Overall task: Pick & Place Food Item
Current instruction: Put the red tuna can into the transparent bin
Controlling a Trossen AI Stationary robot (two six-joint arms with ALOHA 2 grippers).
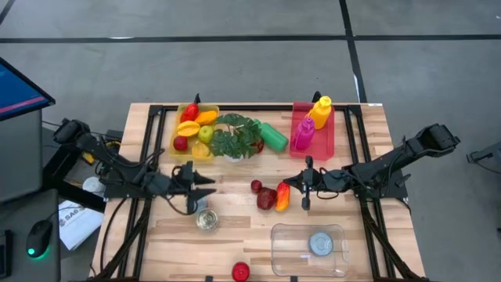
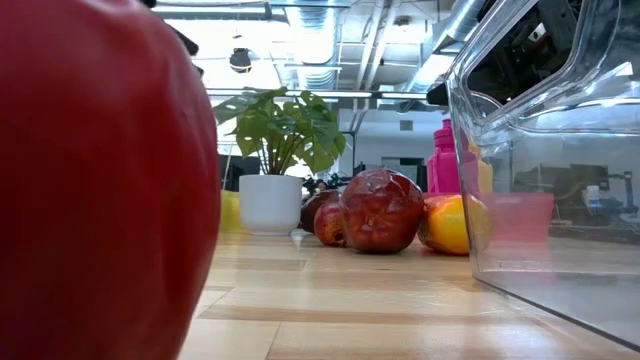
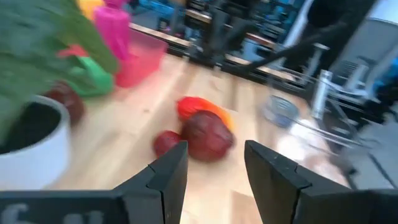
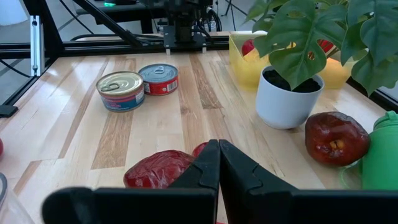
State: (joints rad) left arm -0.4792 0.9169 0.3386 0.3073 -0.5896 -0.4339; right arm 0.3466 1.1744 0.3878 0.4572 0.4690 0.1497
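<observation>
Red fruit (image 2: pixel 100 180) fills the low view; the right wrist view shows two cans (image 1: pixel 207 220).

Two tins (image 4: pixel 121 91) (image 4: pixel 159 79), two trays (image 1: pixel 185 142) (image 1: pixel 311 143), one potted plant (image 1: pixel 234 138), one clear container (image 1: pixel 308 250), three bottles (image 1: pixel 320 111) (image 1: pixel 303 133).

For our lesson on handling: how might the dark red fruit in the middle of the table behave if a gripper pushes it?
The dark red fruit looks rounded, so it would probably roll rather than slide. Its surface seems glossy, perhaps slippery between fingers. It sits close to the orange-yellow fruit, so a push may nudge that too.
</observation>
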